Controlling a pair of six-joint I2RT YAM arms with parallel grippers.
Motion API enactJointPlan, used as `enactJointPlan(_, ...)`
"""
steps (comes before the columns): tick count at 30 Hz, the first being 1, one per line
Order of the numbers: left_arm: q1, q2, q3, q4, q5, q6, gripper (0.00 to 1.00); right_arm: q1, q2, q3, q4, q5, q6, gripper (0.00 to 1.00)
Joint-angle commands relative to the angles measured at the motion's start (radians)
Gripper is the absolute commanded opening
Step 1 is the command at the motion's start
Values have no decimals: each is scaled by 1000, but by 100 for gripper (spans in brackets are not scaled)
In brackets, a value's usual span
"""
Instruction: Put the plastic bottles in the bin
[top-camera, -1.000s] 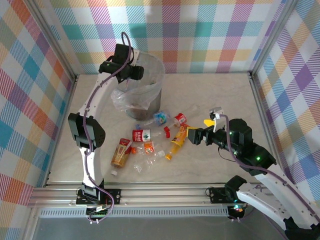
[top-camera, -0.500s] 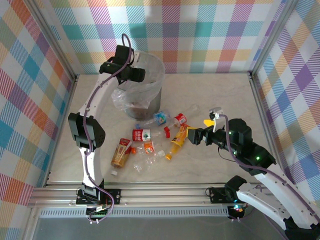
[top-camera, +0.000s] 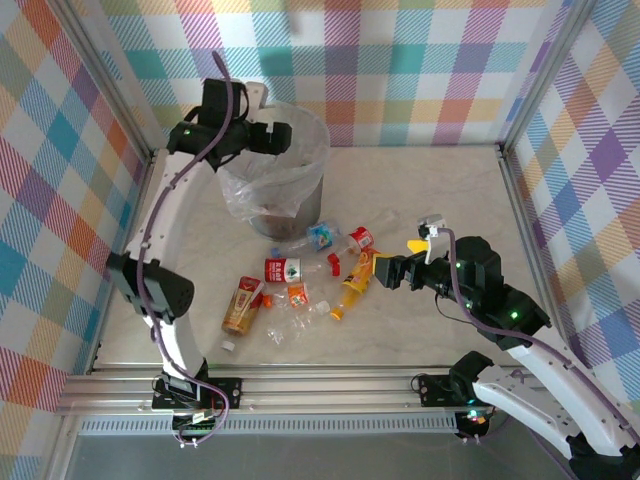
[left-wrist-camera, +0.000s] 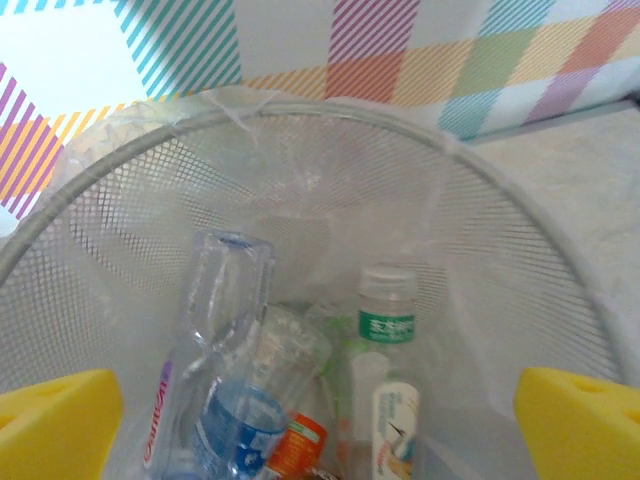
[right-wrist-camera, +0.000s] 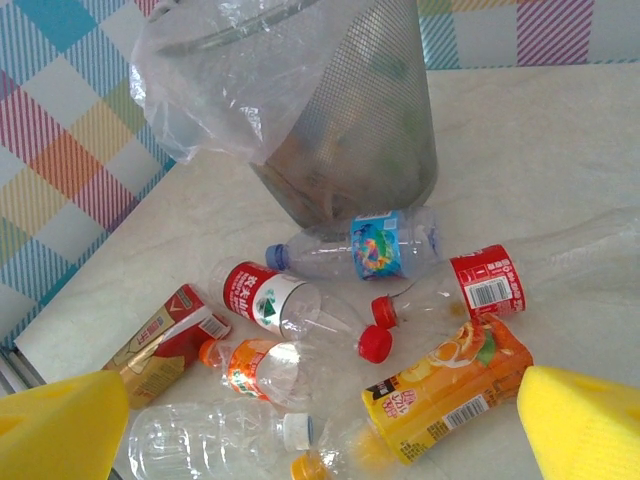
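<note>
The bin (top-camera: 301, 209), a grey mesh basket with a clear bag, stands at the back left. My left gripper (top-camera: 277, 138) hovers over its rim, open, nothing between its yellow pads (left-wrist-camera: 58, 425). Inside the bin (left-wrist-camera: 500, 200) lie several plastic bottles, among them a clear one with a blue label (left-wrist-camera: 225, 400) and a green-labelled one (left-wrist-camera: 386, 320). More bottles (top-camera: 300, 275) lie scattered on the table in front of the bin. My right gripper (top-camera: 385, 271) is open, just right of the orange bottle (top-camera: 353, 283); that bottle (right-wrist-camera: 455, 390) lies well below its pads (right-wrist-camera: 585, 425).
Loose bottles with red (right-wrist-camera: 262, 300), blue (right-wrist-camera: 385, 245) and orange (right-wrist-camera: 245, 368) labels lie between my right gripper and the bin (right-wrist-camera: 370, 120). A brown bottle (top-camera: 241, 305) lies at the pile's left. Checked walls and metal frame posts (top-camera: 505, 180) enclose the table.
My left gripper's jaws have spread wide above the bin, and the left arm has swung to the left. The right arm and the bottles on the table have not moved.
</note>
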Motion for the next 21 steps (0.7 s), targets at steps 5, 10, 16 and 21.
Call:
enactJointPlan(5, 6, -236, -173, 30, 233, -40, 100, 7, 22, 18, -62, 83, 66, 100)
enactJointPlan(10, -15, -376, -327, 17, 437, -56, 100, 6, 54, 0, -117, 111, 194, 96)
enactJointPlan(16, -80, -532, -544, 59, 574, -104, 100, 8, 141, -53, -165, 107, 343, 91)
enactJointPlan(21, -118, -640, -691, 130, 603, -163, 100, 14, 201, -128, -122, 89, 474, 85)
